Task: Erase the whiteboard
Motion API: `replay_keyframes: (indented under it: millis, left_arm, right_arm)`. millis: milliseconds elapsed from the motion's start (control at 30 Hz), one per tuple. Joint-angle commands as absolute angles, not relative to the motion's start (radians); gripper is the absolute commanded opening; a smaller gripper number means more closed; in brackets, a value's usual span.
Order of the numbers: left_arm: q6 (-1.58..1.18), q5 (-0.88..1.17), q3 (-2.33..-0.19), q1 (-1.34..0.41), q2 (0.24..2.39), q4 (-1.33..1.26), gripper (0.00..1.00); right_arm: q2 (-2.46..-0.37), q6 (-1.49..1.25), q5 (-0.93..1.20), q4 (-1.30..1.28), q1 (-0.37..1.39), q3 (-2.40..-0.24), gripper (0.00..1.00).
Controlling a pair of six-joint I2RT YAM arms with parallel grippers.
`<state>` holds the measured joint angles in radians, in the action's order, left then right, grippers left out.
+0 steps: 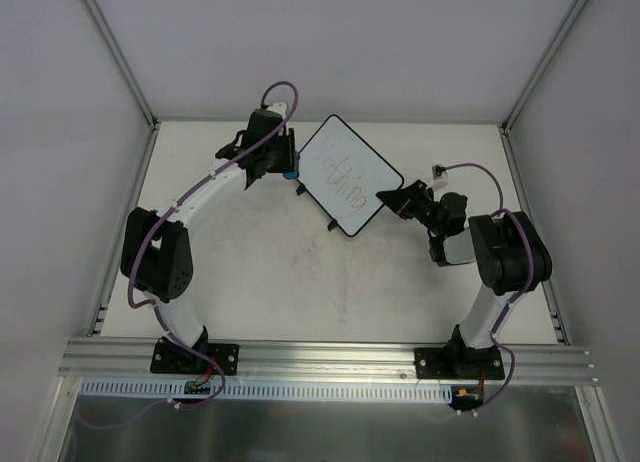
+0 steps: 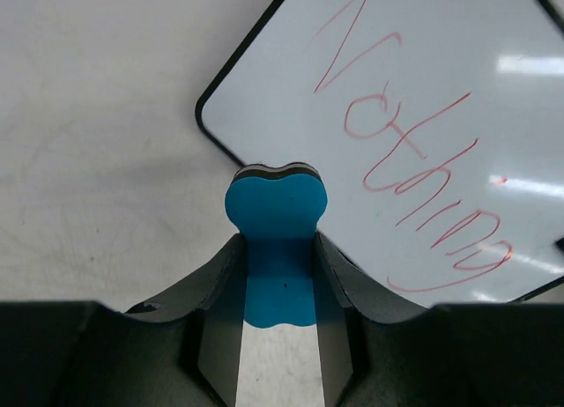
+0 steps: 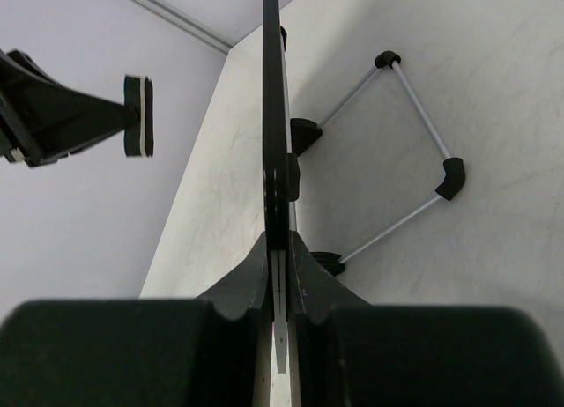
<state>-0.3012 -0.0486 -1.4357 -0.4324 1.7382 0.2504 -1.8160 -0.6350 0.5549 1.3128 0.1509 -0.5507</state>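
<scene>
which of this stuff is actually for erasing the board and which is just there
For the job:
whiteboard with red writing, clamped by the right gripper
blue eraser, held in the left gripper

Just there:
wire stand behind the board
table
aluminium rail at the near edge

Robotics lab test cell: plain white panels (image 1: 340,42) in aluminium framing (image 1: 118,52) enclose the table (image 1: 300,292). An aluminium rail (image 1: 330,354) at the table's near edge carries the left arm (image 1: 160,262) and right arm (image 1: 505,257).
</scene>
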Motion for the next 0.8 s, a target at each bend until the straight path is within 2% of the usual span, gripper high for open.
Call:
replay_keyframes:
  millis: [0, 233, 367, 767]
  left_arm:
    - [-0.357, -0.003, -1.557, -0.439, 1.810, 0.213, 0.00]
    - [-0.408, -0.003, -1.782, -0.420, 1.994, 0.155, 0.00]
    - [-0.419, 0.099, -1.890, -0.408, 2.084, 0.097, 0.00]
    - [-0.377, 0.153, -1.878, -0.419, 2.152, -0.048, 0.00]
  right_arm:
    - [-1.812, -0.624, 0.543, 1.445, 0.141, -0.571, 0.00]
    - [-1.819, -0.621, 0.543, 1.445, 0.141, -0.575, 0.00]
    - [-1.816, -0.615, 0.543, 1.443, 0.141, -0.574, 0.00]
    - [-1.812, -0.612, 0.545, 1.443, 0.149, -0.575, 0.00]
